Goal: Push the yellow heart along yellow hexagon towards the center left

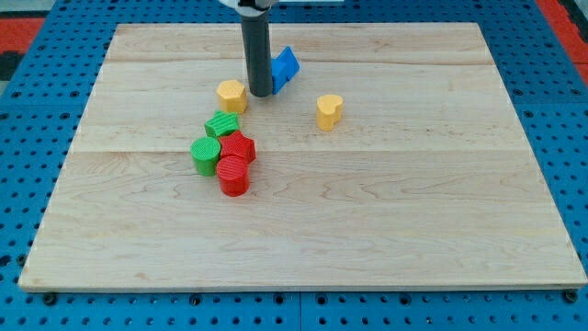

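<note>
Now, my tip point(260, 93) between yellow hexagon point(231, 95) and blue block point(286, 67), yellow heart point(329, 110) apart, no gripper

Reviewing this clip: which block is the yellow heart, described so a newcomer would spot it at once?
Start at the wooden board and find my tip near the view's top centre, between the yellow hexagon and a blue block. The yellow heart stands alone to the view's right of them. Unlike the hexagon, it has a notched top and touches nothing.
</note>
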`<action>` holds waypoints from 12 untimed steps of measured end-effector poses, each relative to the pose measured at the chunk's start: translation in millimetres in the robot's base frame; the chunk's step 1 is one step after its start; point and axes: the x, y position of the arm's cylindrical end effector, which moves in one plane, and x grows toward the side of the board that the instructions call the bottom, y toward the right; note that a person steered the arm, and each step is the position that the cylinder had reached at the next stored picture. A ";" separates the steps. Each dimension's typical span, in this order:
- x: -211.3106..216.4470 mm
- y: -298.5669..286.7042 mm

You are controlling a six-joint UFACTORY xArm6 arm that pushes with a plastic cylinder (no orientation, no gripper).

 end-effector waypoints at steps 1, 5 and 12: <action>1.5 21.5; 78.1 121.1; 44.8 33.3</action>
